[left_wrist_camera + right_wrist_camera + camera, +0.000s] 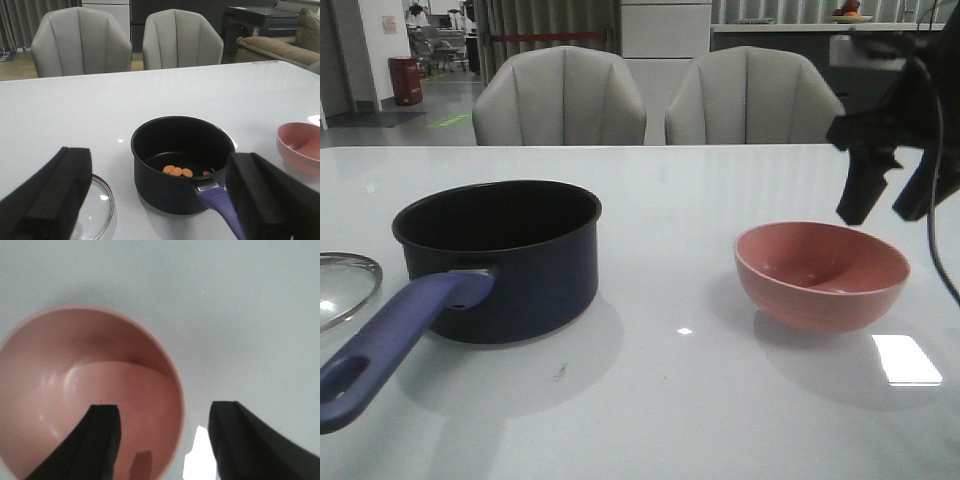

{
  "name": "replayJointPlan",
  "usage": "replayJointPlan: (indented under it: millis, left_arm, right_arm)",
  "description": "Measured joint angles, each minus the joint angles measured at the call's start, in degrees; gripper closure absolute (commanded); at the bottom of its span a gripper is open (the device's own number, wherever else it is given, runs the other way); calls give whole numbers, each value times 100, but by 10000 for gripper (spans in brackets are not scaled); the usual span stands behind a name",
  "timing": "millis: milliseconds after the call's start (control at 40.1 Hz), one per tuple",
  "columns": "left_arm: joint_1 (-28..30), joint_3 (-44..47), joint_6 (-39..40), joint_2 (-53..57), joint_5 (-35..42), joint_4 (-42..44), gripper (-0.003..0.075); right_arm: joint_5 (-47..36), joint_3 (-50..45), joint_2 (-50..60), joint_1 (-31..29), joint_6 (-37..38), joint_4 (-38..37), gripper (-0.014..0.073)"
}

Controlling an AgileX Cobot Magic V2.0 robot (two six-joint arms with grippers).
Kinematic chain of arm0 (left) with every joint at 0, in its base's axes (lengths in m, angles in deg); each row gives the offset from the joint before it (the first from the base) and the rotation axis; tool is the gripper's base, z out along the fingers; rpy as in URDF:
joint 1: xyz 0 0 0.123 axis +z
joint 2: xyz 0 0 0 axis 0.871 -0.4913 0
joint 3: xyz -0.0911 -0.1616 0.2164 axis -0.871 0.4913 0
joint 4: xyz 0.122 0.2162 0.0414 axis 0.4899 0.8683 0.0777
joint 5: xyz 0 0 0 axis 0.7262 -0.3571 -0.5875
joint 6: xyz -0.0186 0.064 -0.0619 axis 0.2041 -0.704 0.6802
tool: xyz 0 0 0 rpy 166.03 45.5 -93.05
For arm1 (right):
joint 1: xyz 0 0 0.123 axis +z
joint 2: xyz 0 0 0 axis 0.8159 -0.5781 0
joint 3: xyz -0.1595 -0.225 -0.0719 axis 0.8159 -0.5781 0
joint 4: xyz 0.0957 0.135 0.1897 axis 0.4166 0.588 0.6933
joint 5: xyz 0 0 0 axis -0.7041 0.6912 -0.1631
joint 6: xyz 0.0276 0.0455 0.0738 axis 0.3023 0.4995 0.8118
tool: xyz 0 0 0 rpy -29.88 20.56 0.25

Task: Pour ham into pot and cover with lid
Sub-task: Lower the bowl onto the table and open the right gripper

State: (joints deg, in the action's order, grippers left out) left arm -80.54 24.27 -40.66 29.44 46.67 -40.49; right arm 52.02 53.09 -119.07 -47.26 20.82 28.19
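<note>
The ham [177, 171] is lying as a few orange slices on the black floor of the pot [510, 255], which is standing upright on the white table [670, 400], left of centre in the front view, its long blue-purple handle [390, 345] pointing toward the robot. The lid [342, 285] is resting flat on the table just beside the pot, on its left, and the pot is being left uncovered. A pink bowl [820, 275] is sitting well apart to the right, and nothing is being seen inside it. The right gripper [888, 205] is being held above the bowl's far right rim, fingers spread, gripping nothing. The left gripper [155, 210] is being held well back from and above the handle and lid, fingers wide apart, likewise gripping nothing.
</note>
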Motion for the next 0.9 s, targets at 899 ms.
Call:
replayJointPlan:
  millis: [899]
  left_arm:
    - [0, 0, 0, 0, 0, 0, 139]
  right_arm:
    - [-3420, -4651, 6652, 1025, -139, 232, 99]
